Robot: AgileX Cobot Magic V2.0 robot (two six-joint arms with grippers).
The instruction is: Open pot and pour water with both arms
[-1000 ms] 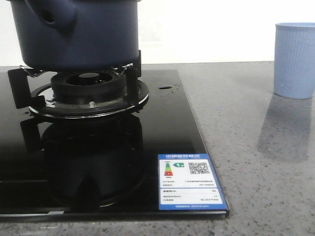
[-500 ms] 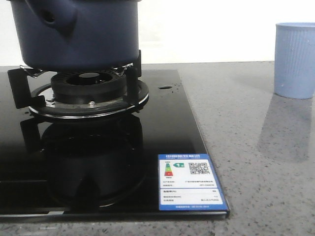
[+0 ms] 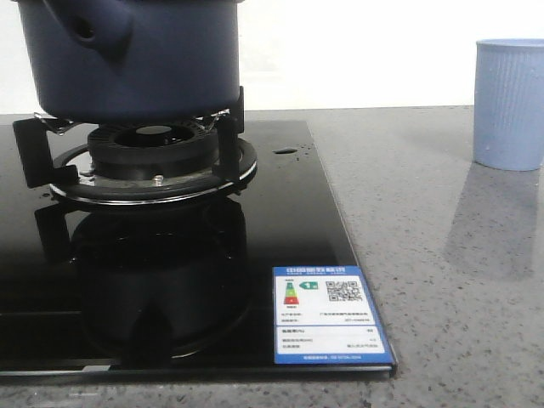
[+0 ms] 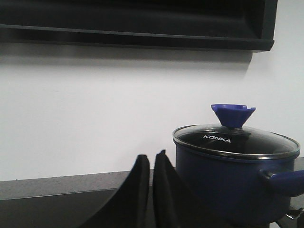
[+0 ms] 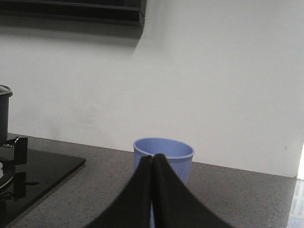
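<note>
Left wrist view: pot (image 4: 232, 183) sitting lidded at 3 o'clock of left gripper (image 4: 151, 159), likely heavy, glass lid (image 4: 235, 140) fragile; knob (image 4: 232, 115) offering best hold; right gripper (image 5: 153, 159) facing cup (image 5: 164, 152); both fingers together.

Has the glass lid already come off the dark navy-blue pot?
No, the glass lid with its blue knob sits on the dark navy-blue pot.

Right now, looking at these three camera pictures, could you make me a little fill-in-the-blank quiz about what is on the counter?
1. The pot stands on the ____ of the black stove.
2. The pot's glass lid is still ____ the pot.
3. The light-blue cup stands on the grey counter, to the ____ of the stove in the front view.
4. The fingers of the left gripper and right gripper are ____.

Missing words: burner; on; right; shut
</note>
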